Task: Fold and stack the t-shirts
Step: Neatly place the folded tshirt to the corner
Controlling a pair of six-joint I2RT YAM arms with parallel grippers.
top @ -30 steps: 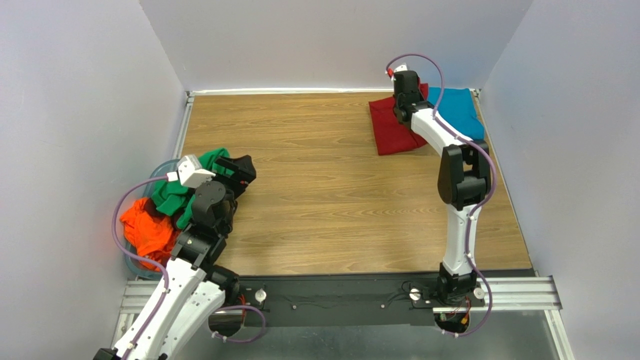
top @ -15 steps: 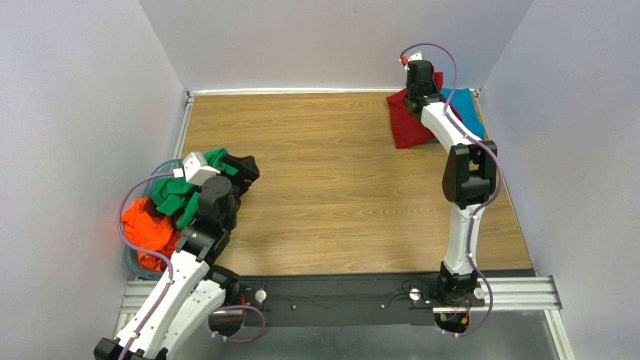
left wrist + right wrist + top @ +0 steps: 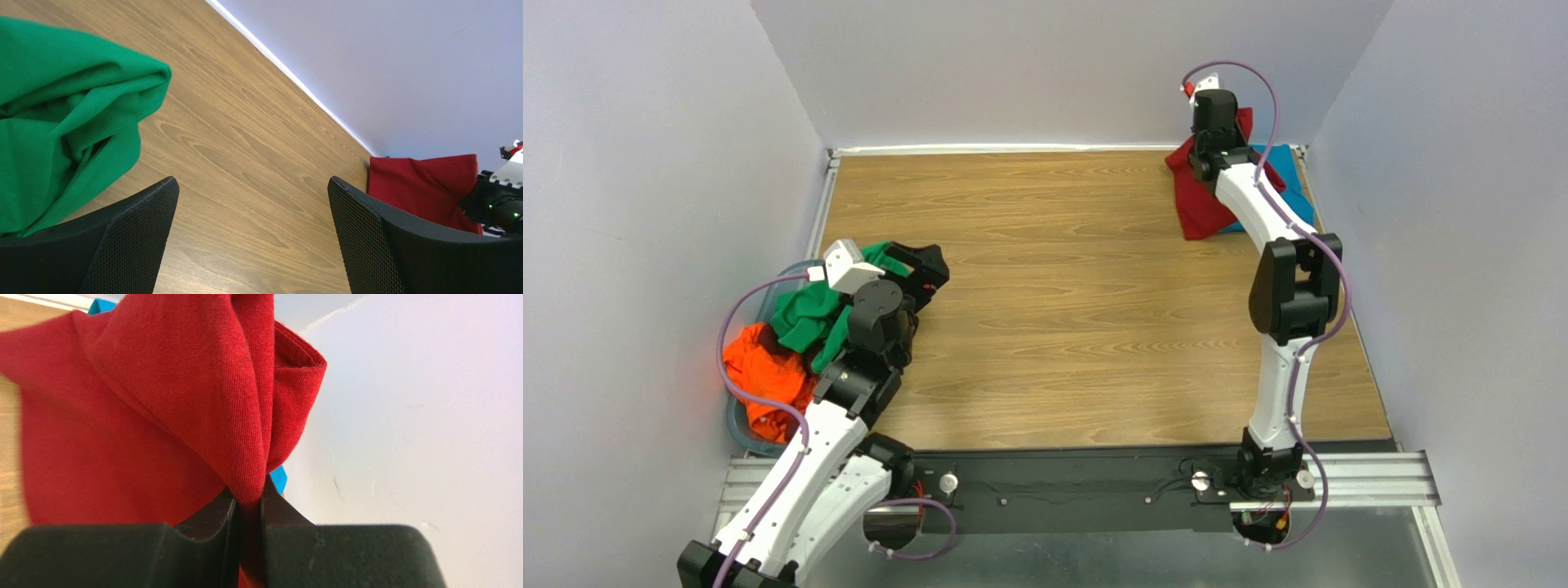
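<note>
A bunched fold of the dark red t-shirt [image 3: 153, 416] is clamped in the right claw [image 3: 248, 502]. The jaws are drawn nearly together on the cloth, and the rest of the garment is draped beyond and below the fingertips. In the overhead view, the right claw [image 3: 1214, 120] is seen at the far right corner of the table [image 3: 1051, 306], close to the back wall.

Over the last second the dark red t-shirt [image 3: 1198, 202] has been dragged and partly lifted. It was lying flat, folded, beside the teal-blue t-shirt [image 3: 1286, 172], and it has since been carried back and to the right with the claw. Its far edge is now raised off the wood, and part of it overlaps the teal-blue one. A sliver of the teal-blue t-shirt [image 3: 101, 305] shows just behind the held cloth. The fold has been loosened somewhat by the lift.

This is judged to be the stacking step: the red shirt is being brought over the teal-blue one and has not yet been laid down or released. It will probably need squaring once it is set down.

The left claw [image 3: 250, 184] is held wide apart with nothing between its fingers. The green t-shirt [image 3: 61, 110] lies just to its left, beside one finger. From above, the left claw [image 3: 922, 263] has been shifted only slightly farther from its base. The green t-shirt [image 3: 811, 312] and the bright orange t-shirt [image 3: 762, 368] are left crumpled nearer that base, neither yet folded.
</note>
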